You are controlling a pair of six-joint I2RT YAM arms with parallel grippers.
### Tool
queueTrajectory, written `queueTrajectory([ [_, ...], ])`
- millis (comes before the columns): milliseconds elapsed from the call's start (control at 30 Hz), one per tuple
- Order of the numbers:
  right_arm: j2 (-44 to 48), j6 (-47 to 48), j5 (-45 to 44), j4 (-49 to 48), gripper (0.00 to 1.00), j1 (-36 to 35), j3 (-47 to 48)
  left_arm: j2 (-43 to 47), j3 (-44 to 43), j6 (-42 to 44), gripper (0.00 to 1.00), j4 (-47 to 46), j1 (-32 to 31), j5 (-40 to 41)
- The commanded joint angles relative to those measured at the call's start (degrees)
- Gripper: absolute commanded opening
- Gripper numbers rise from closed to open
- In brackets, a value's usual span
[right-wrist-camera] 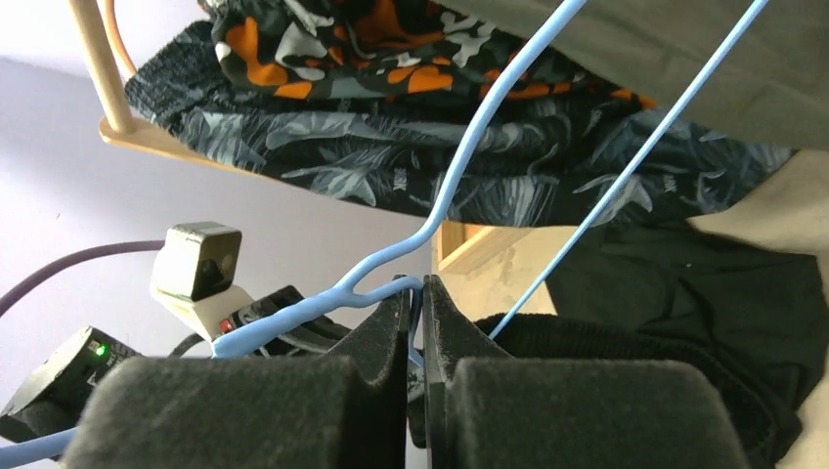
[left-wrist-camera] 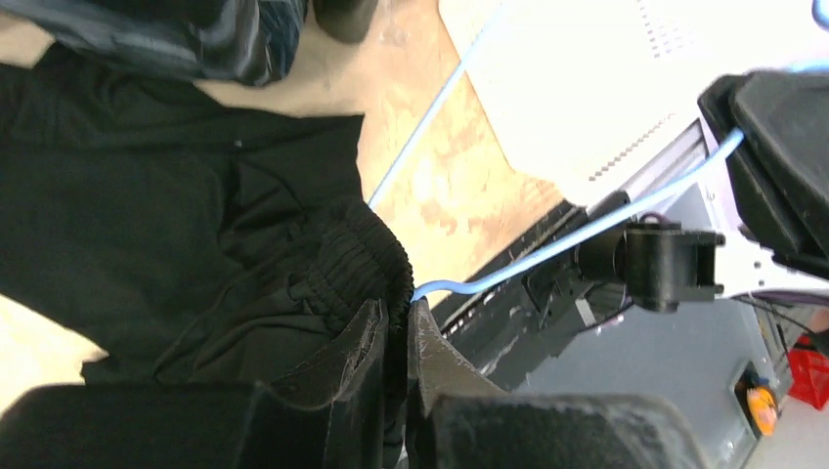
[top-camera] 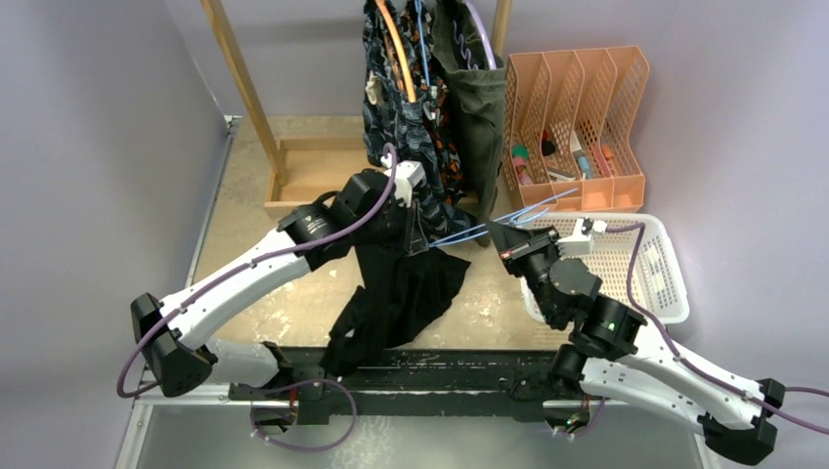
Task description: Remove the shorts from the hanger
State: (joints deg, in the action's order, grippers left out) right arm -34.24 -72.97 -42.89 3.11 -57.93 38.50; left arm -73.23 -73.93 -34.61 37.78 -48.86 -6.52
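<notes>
- Two arms meet over the middle of the table (top-camera: 244,195). The left arm reaches in from the near-left corner, stretched forward and inward, with its wrist tipped down.
- The left gripper (left-wrist-camera: 401,327) is pinched together on the gathered waistband of the plain black shorts (top-camera: 396,293), both fingers (left-wrist-camera: 364,352) pressed into the bunched cloth.
- From that grip the black shorts hang down and spread over the tabletop toward the near edge.
- Behind and above the grippers, three more pairs hang on the wooden rack (top-camera: 244,88). These are the wavy-patterned shorts (top-camera: 386,107), the orange-blotch shorts (top-camera: 445,156) and the olive green shorts (top-camera: 479,107).
- The blue wire hanger (right-wrist-camera: 469,166) runs rightward from the black waistband, lying nearly level. It is hard to make out whether its wire passes through the cloth.
- The right gripper (right-wrist-camera: 415,298) is clamped on the hanger's wire beside a bend, jaws nearly touching. The right arm is folded, its elbow raised and its forearm pointing inward to the left.
- The white basket (top-camera: 653,278) sits on the table at the right, partly under that arm.
</notes>
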Motion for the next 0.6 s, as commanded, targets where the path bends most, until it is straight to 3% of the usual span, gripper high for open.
queueTrajectory([
  [0,1.9,3.1,-6.4,9.3,0.00,0.1,2.7,0.1,-4.4,4.3,0.08,-1.0,1.0,12.6],
  [233,1.2,2.7,-6.6,8.7,0.00,0.2,2.1,6.5,9.3,0.2,0.11,-4.0,1.0,8.8],
  [367,-0.1,2.8,-6.5,10.0,0.00,0.1,3.5,9.2,15.9,-1.7,0.05,-4.2,1.0,16.9],
  [400,-0.4,3.3,-6.8,10.5,0.00,0.1,4.2,8.6,17.3,-1.7,0.00,-4.1,1.2,19.2],
  [567,-0.5,13.0,-8.2,13.2,0.00,0.2,10.0,0.6,16.6,-2.4,0.00,-2.1,4.9,26.2],
])
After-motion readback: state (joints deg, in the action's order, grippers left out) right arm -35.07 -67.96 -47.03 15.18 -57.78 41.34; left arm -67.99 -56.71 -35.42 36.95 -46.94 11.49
